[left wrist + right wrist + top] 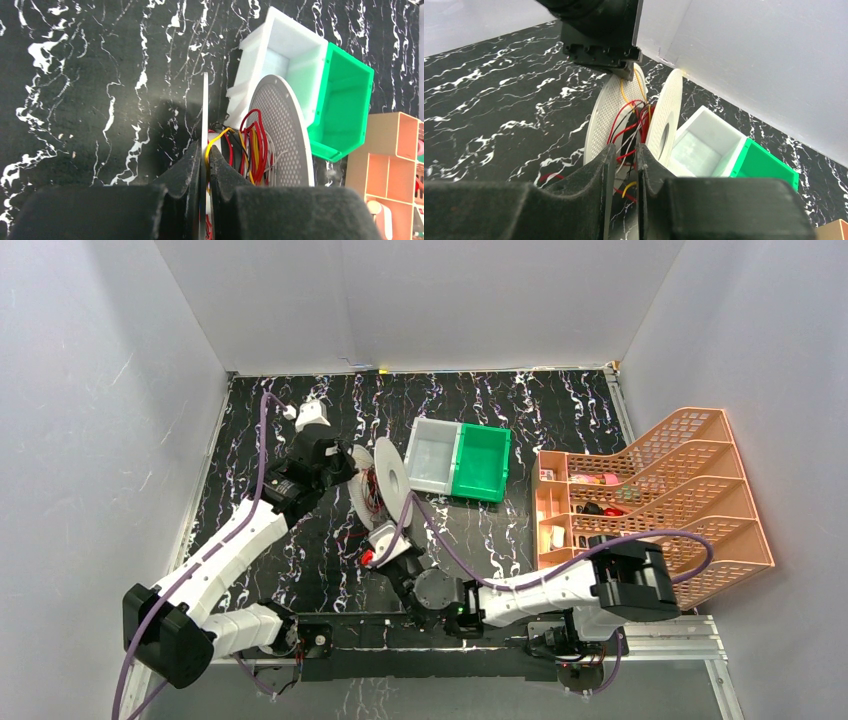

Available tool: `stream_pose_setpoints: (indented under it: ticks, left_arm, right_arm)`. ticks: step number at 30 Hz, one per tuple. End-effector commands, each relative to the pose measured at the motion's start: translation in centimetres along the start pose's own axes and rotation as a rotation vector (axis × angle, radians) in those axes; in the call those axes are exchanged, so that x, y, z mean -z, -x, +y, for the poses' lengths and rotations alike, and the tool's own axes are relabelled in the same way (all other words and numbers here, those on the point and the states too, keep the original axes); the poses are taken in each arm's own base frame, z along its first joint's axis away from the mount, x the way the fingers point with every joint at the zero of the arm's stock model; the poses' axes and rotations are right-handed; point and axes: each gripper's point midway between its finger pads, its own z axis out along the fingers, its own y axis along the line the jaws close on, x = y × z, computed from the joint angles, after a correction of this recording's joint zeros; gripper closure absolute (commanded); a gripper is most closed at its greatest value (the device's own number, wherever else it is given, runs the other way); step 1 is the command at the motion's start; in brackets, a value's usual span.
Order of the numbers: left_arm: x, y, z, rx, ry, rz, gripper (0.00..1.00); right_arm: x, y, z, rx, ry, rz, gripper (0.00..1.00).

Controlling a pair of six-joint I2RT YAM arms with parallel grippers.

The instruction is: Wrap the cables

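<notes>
Right: black marbled table, grey walls; my left hand clamps the spool flange, right hand nearly closed among cables, hold unclear.

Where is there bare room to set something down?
Bare black marbled tabletop runs along the back wall behind the white and green plastic bins, and between those bins, the orange mesh organizer and the right arm. Crowded around the white perforated spool.

Plain pale grey walls enclose a desk on three sides. The desk top is black with white marble-like veins, evenly lit.
</notes>
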Motion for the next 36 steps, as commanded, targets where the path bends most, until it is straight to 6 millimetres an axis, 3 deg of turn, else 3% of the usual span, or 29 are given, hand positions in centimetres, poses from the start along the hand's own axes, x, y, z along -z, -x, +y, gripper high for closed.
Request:
stream_pose_setpoints:
  ticks: [1, 8, 14, 19, 28, 36]
  left_arm:
    - [1.3, 5.5, -2.3, 0.046, -0.080, -0.139, 1.00]
    - [1.2, 7.3, -1.1, 0.039, -0.054, -0.170, 1.00]
    - [1.0, 9.0, -1.3, 0.041, -0.077, -0.182, 1.00]
    - [0.1, 10.5, -1.2, 0.060, -0.117, -0.172, 1.00]
    - [-2.8, 13.2, 1.2, 0.242, -0.252, -0.118, 1.00]
    - [-6.7, 11.7, 1.8, 0.365, -0.385, -0.024, 1.00]
  right_arm:
    - [1.1, 1.8, -1.5, -0.116, -0.002, 0.011, 0.70]
    - [2.4, 2.6, -2.8, -0.194, 0.059, 0.054, 0.67]
    - [3.1, 2.8, -4.2, -0.218, 0.079, 0.102, 0.63]
    - [2.9, 1.2, -6.4, -0.261, 0.106, 0.192, 0.63]
    - [3.4, -1.8, -9.1, -0.407, 0.113, 0.260, 0.63]
    - [3.9, -3.5, -9.5, -0.435, 0.117, 0.291, 0.62]
